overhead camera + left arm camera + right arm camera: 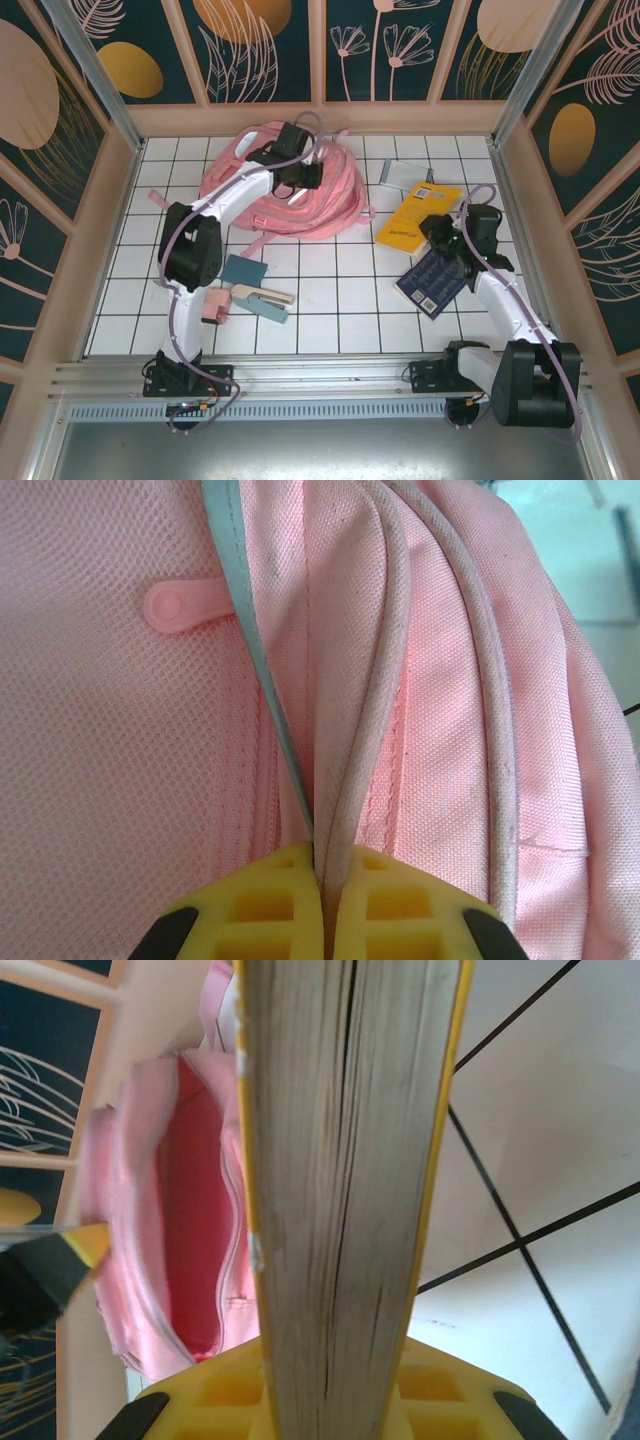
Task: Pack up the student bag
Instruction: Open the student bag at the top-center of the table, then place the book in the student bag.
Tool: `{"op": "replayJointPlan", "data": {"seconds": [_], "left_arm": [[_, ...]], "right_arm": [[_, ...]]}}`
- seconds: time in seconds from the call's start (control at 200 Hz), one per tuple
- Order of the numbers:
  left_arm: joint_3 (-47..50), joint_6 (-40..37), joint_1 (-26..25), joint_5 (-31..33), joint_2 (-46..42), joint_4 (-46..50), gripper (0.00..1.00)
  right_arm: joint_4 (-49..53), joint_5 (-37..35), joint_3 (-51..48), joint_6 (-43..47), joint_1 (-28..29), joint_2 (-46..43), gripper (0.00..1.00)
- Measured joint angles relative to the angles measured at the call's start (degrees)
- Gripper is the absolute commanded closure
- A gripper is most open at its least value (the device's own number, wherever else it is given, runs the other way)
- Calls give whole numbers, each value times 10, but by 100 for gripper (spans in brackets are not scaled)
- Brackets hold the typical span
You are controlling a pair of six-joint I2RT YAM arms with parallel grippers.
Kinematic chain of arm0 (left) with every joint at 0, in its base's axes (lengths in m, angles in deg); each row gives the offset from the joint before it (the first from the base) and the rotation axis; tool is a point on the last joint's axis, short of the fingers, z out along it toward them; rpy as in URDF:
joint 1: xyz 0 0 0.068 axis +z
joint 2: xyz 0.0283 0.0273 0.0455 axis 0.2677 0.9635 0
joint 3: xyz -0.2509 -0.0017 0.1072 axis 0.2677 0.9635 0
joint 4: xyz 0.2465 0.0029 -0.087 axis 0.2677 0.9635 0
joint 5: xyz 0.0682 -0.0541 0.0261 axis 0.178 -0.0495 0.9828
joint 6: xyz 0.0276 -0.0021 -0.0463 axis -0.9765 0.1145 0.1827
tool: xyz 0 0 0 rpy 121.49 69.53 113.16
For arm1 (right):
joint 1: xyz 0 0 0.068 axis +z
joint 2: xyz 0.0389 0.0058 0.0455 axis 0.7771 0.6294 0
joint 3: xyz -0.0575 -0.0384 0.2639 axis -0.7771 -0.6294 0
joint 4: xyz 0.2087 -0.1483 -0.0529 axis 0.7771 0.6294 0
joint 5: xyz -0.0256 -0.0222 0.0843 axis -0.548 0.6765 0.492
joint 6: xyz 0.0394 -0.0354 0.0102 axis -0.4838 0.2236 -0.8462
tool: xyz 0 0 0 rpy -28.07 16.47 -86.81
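left gripper pinching student bag edge | right gripper clamping yellow book

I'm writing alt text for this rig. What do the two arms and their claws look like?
Both the left arm and right arm have white links, bulky black joint housings and a lilac cable looping alongside. The left claw and right claw have yellow moulded fingers with rectangular recesses, black further back.

Bag matt mesh cloth; book paper pgs.
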Motion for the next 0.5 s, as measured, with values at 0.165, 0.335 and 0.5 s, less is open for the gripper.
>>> {"op": "replayJointPlan", "data": {"seconds": [0.165, 0.335, 0.5], "left_arm": [[-33, 14, 16, -38, -27, 14, 100], [-100, 24, 24, -82, -28, 51, 100], [-130, 40, 24, -137, -33, 59, 100]], "right_arm": [[0, 1, 20, 0, 34, 16, 100], [-19, 7, 44, -9, 71, 34, 100], [-50, 23, 66, -34, 95, 67, 100]]}}
